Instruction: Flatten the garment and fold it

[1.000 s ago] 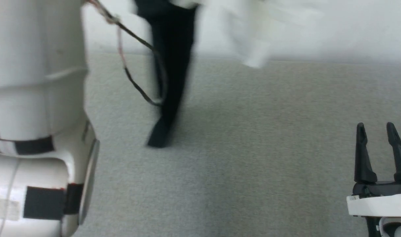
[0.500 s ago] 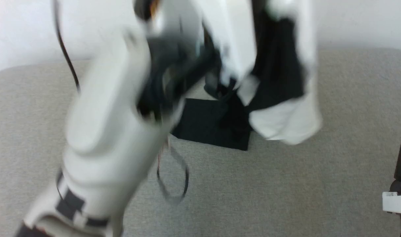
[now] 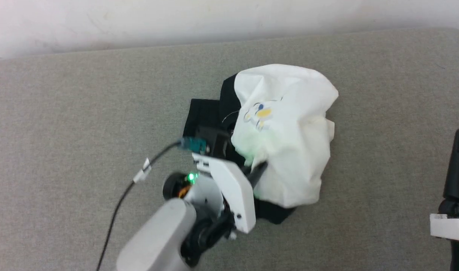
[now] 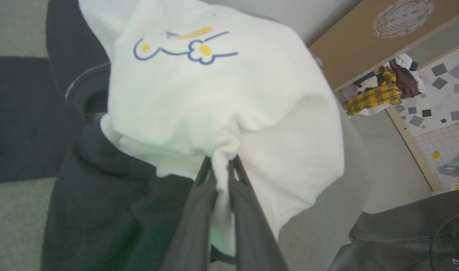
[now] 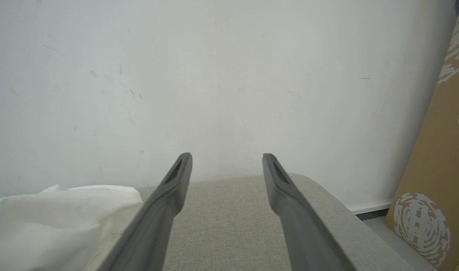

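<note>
The garment lies bunched in the middle of the grey padded surface. Its white body is on top, with the yellow-and-blue print showing. Black sleeve cloth spreads to the left and underneath. My left gripper is shut on a pinched fold of the white cloth at the heap's near side; in the head view it comes in from the lower left. My right gripper stands open and empty at the right, apart from the garment, with one finger at the head view's right edge.
A pale wall runs along the surface's far edge. A brown cardboard panel stands past the surface's right end. Clothes lie heaped on the floor there. My left arm's cable trails over the surface.
The head camera has shifted a little. The garment hung in the air from my left gripper and now rests bunched on the surface, with that gripper lowered with it. The right gripper stays open.
</note>
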